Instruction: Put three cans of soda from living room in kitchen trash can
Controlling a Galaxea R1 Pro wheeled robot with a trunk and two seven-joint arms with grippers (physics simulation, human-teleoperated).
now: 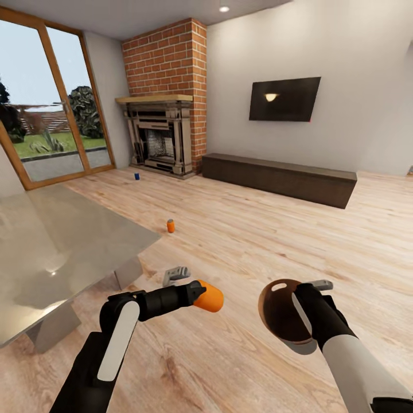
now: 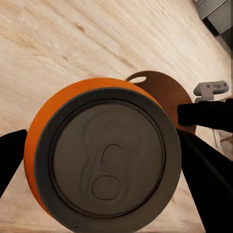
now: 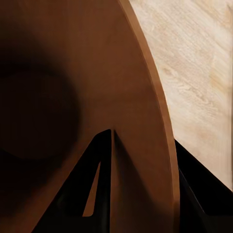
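On the left, a big window point(image 1: 46, 103) shows the garden, and a shiny grey table point(image 1: 57, 246) stands in front of it. Past the table, a dark blue can point(image 1: 137, 176) stands on the wood floor point(image 1: 258, 229) near the fireplace point(image 1: 158, 140). An orange can point(image 1: 170, 226) stands on the floor closer to the robot, well apart from the blue one.

Low down, the left claw point(image 1: 202, 296) is closed around another orange can, the held can point(image 2: 104, 155). This can lies on its side, and the left wrist view looks straight at its grey top with the pull tab.

Just to the right, the right claw point(image 1: 307, 312) pinches the wall of the brown trash can point(image 1: 281, 312), one finger inside and one outside. The trash can is lifted and tipped, so its dark open mouth faces the held can. The two are near but not touching.

The step now looks like dropping the held can in. To do it well, move the can slowly sideways until it is well past the rim. Keep the trash can still and tipped toward it. Open the left claw only when the can is inside, or it may fall and roll away on the floor.

Farther right, a long dark bench point(image 1: 281, 178) sits under the black TV point(image 1: 285, 98).
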